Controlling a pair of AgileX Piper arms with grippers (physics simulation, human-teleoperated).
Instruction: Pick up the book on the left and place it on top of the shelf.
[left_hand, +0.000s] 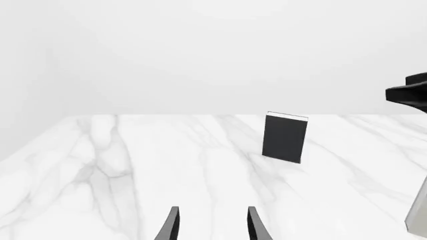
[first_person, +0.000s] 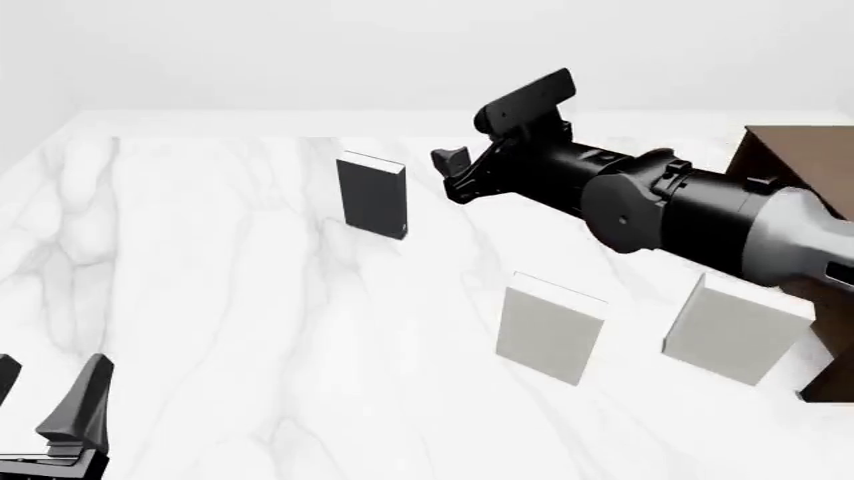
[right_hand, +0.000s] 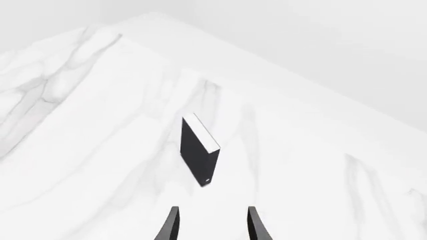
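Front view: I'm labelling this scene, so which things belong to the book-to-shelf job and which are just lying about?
Job:
black book, standing upright on the table
shelf, at the right edge
right gripper, open, beside the book

Lying about:
two grey books
left gripper, open

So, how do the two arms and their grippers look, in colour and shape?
The right arm is a thick black cylinder with round joint housings and a light grey segment nearer its base. A boxy black block sits on its wrist. The right gripper is black with short fingers. The left gripper has slim, dark, tapering fingers. No cables or markings are visible.
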